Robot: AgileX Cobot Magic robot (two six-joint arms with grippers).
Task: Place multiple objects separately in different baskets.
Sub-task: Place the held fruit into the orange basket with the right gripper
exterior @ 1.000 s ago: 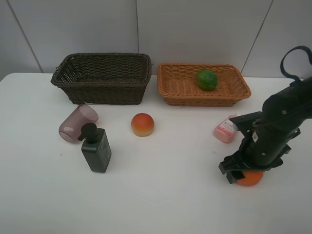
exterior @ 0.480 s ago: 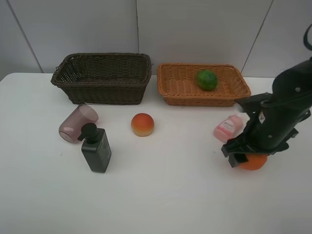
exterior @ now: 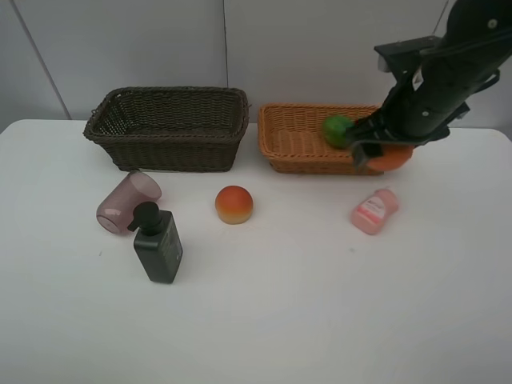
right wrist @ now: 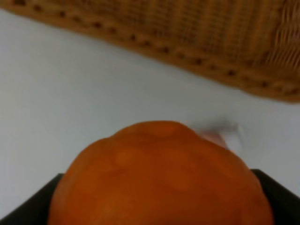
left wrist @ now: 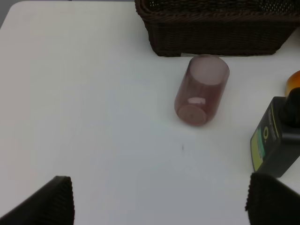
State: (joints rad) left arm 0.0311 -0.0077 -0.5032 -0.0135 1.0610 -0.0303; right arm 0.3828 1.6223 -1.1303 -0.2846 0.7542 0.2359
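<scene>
Green fruit (exterior: 339, 130) in light basket (exterior: 304, 164) beyond right fingers (exterior: 362, 152) pinching orange (exterior: 396, 158); left fingers (left wrist: 274, 199) spread; peach (exterior: 234, 204), cup (exterior: 128, 200), pump bottle (exterior: 158, 244), pink bottle (exterior: 374, 210) unplaced.

Matte black right arm (exterior: 442, 94), ribbed left fingertips (left wrist: 52, 202)

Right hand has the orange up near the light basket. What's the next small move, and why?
Probably carry it a little further forward over the rim before opening. The right hand holds the orange at the front edge of the light basket, and the wrist view shows white table beneath it, wicker ahead. Aim beside the green fruit lying inside.
</scene>
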